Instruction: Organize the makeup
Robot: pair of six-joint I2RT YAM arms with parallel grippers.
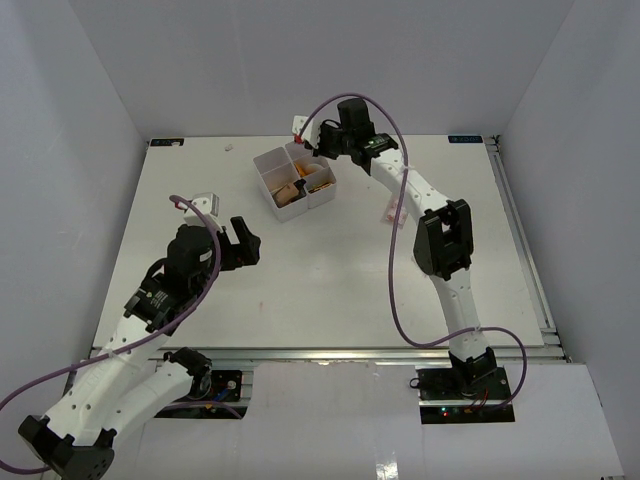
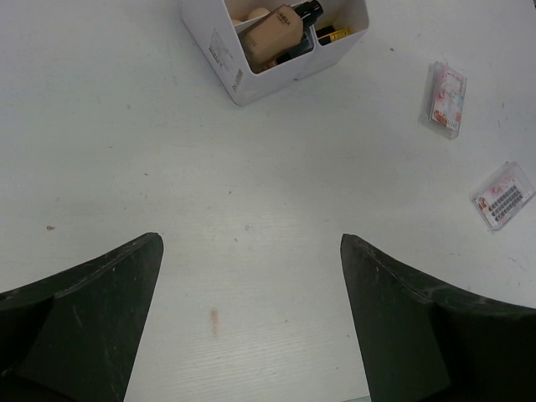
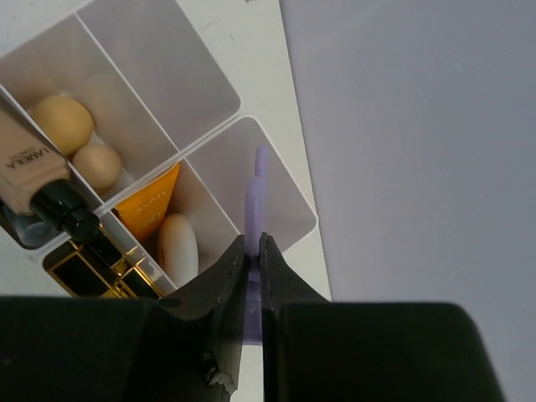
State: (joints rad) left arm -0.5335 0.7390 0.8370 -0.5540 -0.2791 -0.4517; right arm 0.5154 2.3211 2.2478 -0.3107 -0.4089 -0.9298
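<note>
box (image 2: 214, 48): smooth white plastic | lipstick (image 3: 84, 270): glossy | packets (image 2: 445, 99): clear plastic | table (image 2: 251, 167): matt white

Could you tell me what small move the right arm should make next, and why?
Probably lower the right gripper a little and then open it. It is shut on the purple item, which hangs over a bare compartment of the white box, so a short descent should drop it inside rather than on the rim.

My left gripper (image 2: 249, 243) hangs wide open; my right arm (image 1: 440, 240) stretches forward, right gripper (image 3: 253, 244) pinching the purple item (image 3: 254, 197).
</note>
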